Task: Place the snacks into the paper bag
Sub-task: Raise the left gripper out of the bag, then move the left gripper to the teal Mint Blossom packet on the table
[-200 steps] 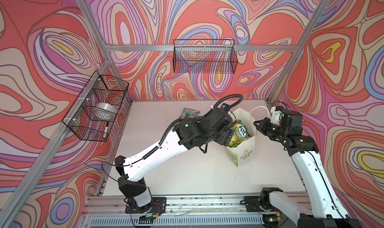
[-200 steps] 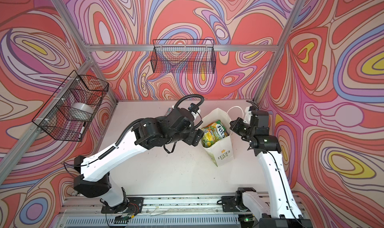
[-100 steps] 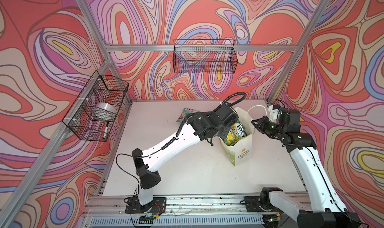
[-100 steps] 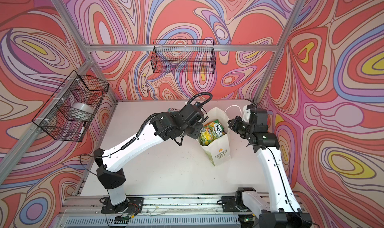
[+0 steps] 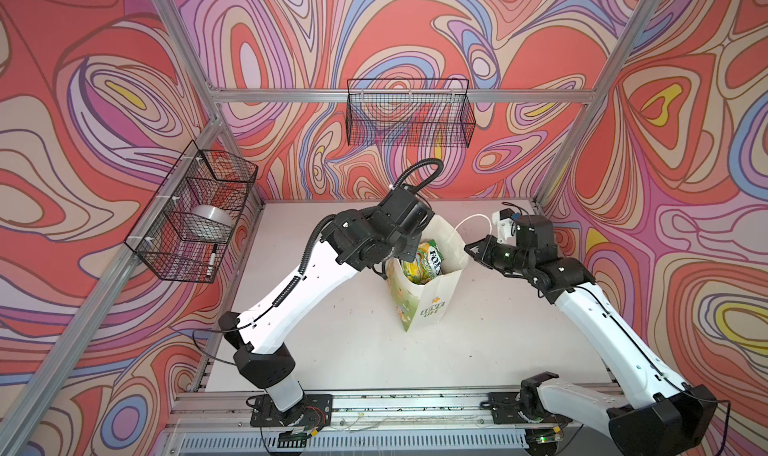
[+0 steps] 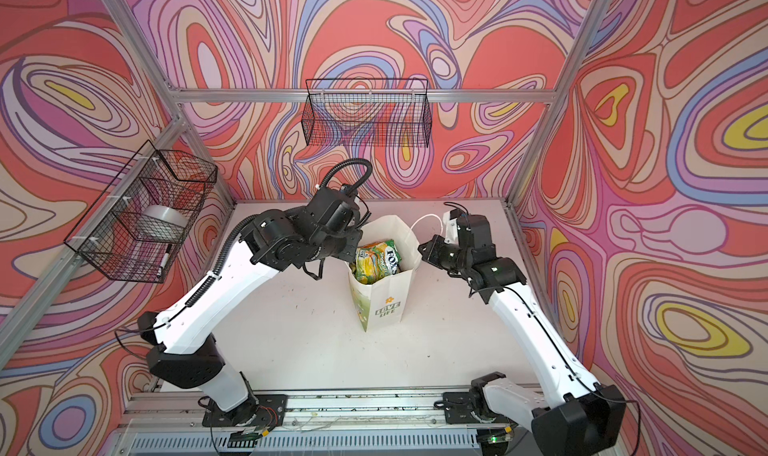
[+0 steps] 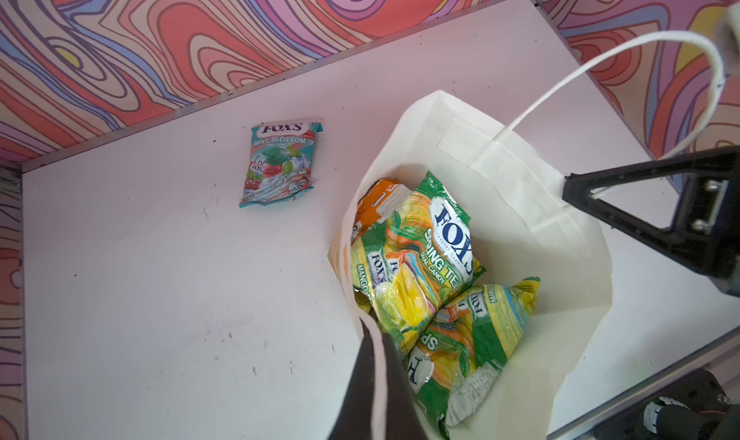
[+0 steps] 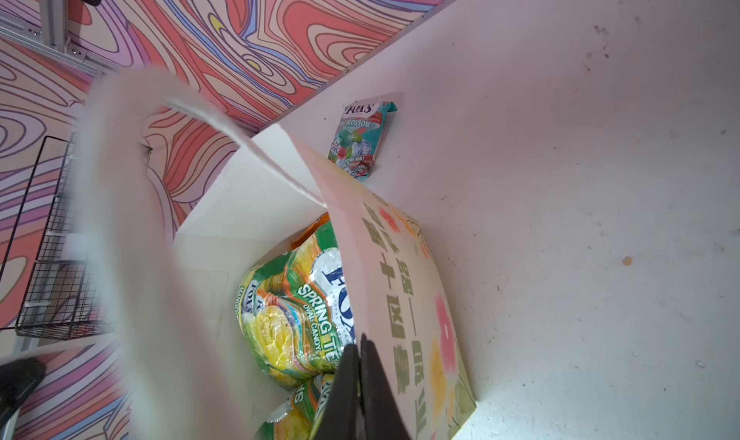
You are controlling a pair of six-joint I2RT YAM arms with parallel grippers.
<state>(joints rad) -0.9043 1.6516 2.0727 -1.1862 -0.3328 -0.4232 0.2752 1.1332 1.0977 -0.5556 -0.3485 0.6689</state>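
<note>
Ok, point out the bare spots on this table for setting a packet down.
Widest: the table front, between the paper bag and the arm bases. Also around the Mint Blossom packet by the back wall, under the left arm. Crowded: the bag's mouth, where left gripper and right gripper pinch its rim.

Swirls everywhere: the walls run red, pink, lilac and blue, with yellow spots. Silver frame bars cross them. One black wire basket hangs on the back wall. A side basket on the left wall holds a silver roll and a marker. Below lies the white table, speckled with small dark marks, and a metal rail lines its near edge.
</note>
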